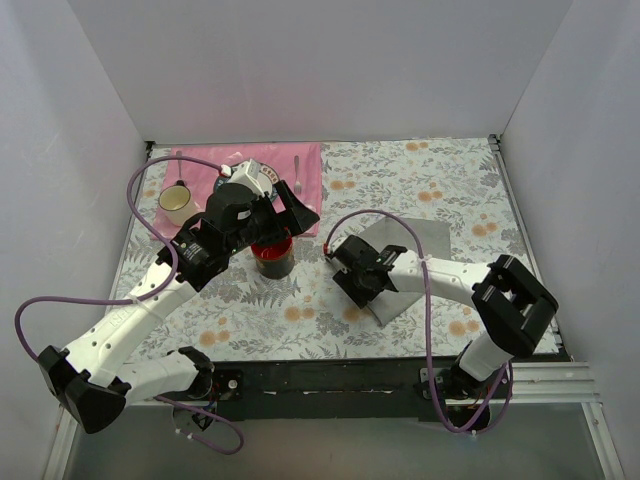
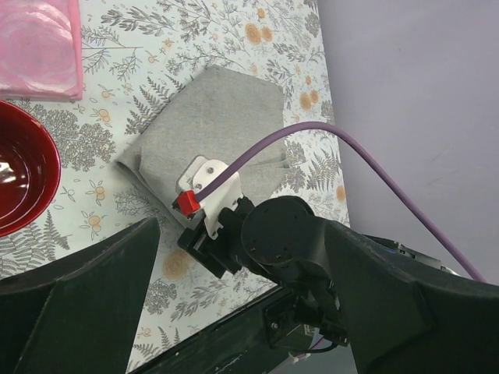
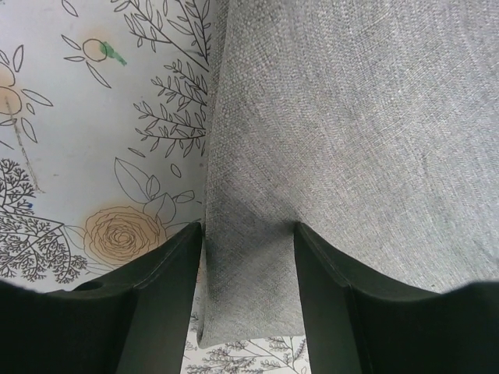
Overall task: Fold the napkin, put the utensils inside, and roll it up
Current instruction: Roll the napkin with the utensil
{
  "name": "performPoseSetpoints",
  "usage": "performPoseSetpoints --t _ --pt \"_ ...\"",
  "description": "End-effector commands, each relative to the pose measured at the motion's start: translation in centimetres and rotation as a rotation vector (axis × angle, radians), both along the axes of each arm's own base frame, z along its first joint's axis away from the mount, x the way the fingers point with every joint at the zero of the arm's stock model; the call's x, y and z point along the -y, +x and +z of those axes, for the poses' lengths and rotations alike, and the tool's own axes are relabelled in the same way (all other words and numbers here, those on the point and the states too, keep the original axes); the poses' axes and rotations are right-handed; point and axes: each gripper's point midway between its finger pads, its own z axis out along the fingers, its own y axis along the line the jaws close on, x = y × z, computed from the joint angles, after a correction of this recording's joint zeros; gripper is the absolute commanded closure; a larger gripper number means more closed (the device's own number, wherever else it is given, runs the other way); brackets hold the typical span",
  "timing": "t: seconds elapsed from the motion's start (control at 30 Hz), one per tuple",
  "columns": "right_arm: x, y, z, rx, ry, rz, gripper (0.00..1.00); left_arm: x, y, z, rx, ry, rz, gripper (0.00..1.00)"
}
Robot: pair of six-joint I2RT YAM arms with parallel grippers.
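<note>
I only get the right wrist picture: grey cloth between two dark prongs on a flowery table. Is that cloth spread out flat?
Observer: No. From above, the napkin looks folded into a smaller, angled shape, and the right gripper is at its left edge.
Operator: What is the other arm doing?
Observer: The left gripper hangs open over a red bowl, to the left of the napkin.
Operator: Is there anything to eat with?
Observer: A slim utensil lies on a pink placemat at the far side, with a pale mug by the mat's left corner.
</note>
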Motion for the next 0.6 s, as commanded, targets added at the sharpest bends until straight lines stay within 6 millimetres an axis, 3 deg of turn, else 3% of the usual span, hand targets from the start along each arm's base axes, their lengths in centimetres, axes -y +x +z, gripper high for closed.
performPoseSetpoints --t 0.0,0.2,0.57 --pt "-0.8 0.8 2.0 0.052 -0.036 0.011 0.42 -0.3 -0.3 0.4 0.015 -0.009 -0.004 0.14" --pt "-1.7 0.6 3.4 0.08 -0.042 0.016 0.4 -0.6 -0.3 0.8 0.024 -0.01 0.005 0.14" --pt "-0.9 -0.3 1.8 0.077 -0.13 0.015 0.44 -1.0 -0.6 1.2 0.033 -0.011 0.016 0.14"
